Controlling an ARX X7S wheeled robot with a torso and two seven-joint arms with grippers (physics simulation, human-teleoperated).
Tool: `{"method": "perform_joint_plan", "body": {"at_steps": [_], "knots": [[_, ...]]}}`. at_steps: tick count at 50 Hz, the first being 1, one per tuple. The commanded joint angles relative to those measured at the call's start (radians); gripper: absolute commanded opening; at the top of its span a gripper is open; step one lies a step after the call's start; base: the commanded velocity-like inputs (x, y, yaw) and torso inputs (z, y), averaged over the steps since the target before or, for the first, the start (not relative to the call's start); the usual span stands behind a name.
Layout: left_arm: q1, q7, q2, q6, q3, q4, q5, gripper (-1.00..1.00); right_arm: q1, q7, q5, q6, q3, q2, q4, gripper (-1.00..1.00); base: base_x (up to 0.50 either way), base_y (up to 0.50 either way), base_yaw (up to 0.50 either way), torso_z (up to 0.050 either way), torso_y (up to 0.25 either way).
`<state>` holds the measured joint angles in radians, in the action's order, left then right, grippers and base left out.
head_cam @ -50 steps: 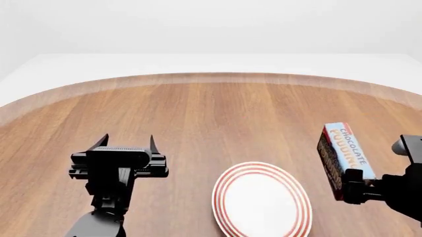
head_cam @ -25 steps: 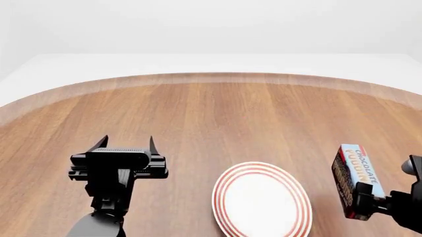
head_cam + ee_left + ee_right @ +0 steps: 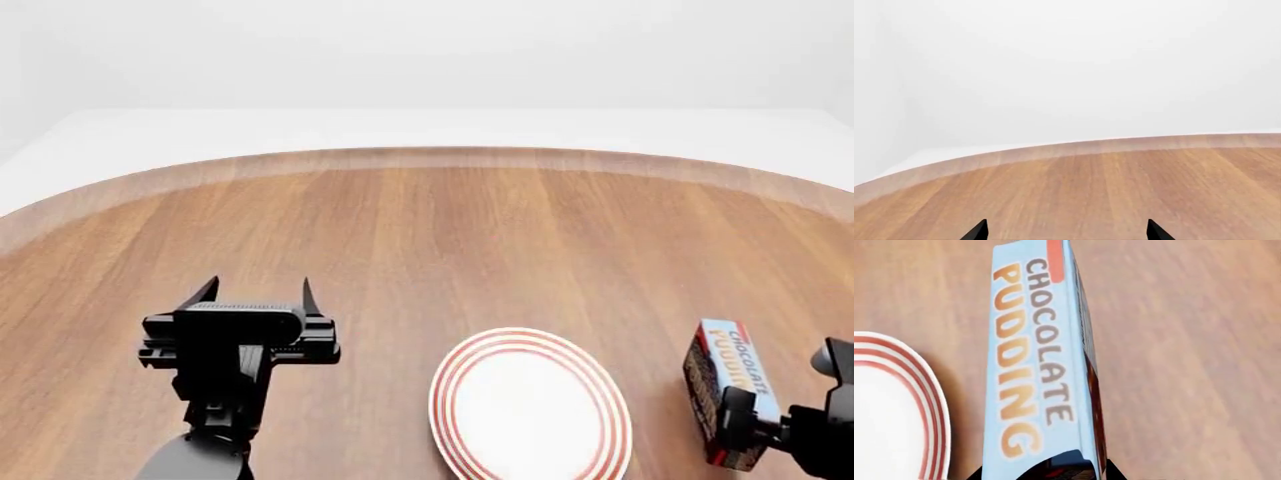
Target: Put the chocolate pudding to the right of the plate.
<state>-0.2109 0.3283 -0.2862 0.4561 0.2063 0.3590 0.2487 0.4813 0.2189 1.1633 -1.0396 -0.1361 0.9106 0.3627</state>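
The chocolate pudding point(image 3: 722, 390) is a carton with a light blue top and dark brown sides, standing on edge just right of the plate point(image 3: 530, 415), a round white plate with red rings. My right gripper point(image 3: 742, 432) is shut on the carton's near end, low over the table. In the right wrist view the carton point(image 3: 1037, 360) fills the middle with the plate's rim point(image 3: 917, 405) beside it; whether the carton touches the table cannot be told. My left gripper point(image 3: 254, 290) is open and empty over bare wood, left of the plate; its fingertips point(image 3: 977, 231) show in the left wrist view.
The wooden table point(image 3: 427, 240) has a curved far edge with white floor beyond it. The left wrist view shows only the table point(image 3: 1121, 190) and a white background.
My right gripper has carried the pudding carton down and toward me, from raised beside the plate to low at the plate's right. The left arm has not moved.
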Motion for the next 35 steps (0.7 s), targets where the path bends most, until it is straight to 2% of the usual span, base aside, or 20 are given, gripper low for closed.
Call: {"method": "perform_joint_plan", "body": {"at_steps": [1, 5, 6, 22, 35], "knots": [[0.002, 0.004, -0.004, -0.001, 0.003, 0.002, 0.004, 1.0, 0.008, -0.027, -0.03, 0.024, -0.008, -0.007, 0.041, -1.0, 0.0, 0.0, 0.0, 0.0, 0.0], [0.002, 0.005, -0.004, -0.003, 0.004, 0.0, 0.005, 1.0, 0.007, -0.017, -0.028, 0.03, 0.002, -0.007, 0.047, -1.0, 0.0, 0.0, 0.0, 0.0, 0.0], [0.003, 0.005, -0.004, -0.003, 0.005, 0.002, 0.005, 1.0, 0.001, -0.022, -0.028, 0.026, -0.002, -0.003, 0.036, 1.0, 0.0, 0.0, 0.0, 0.0, 0.0], [0.003, 0.007, -0.007, -0.01, 0.013, -0.003, 0.008, 1.0, -0.006, 0.007, 0.003, 0.036, 0.041, 0.016, -0.017, 1.0, 0.0, 0.0, 0.0, 0.0, 0.001], [0.002, 0.01, -0.011, -0.011, 0.018, -0.003, 0.01, 1.0, -0.066, 0.106, 0.131, 0.075, 0.236, 0.088, -0.205, 1.0, 0.0, 0.0, 0.0, 0.0, 0.0]]}}
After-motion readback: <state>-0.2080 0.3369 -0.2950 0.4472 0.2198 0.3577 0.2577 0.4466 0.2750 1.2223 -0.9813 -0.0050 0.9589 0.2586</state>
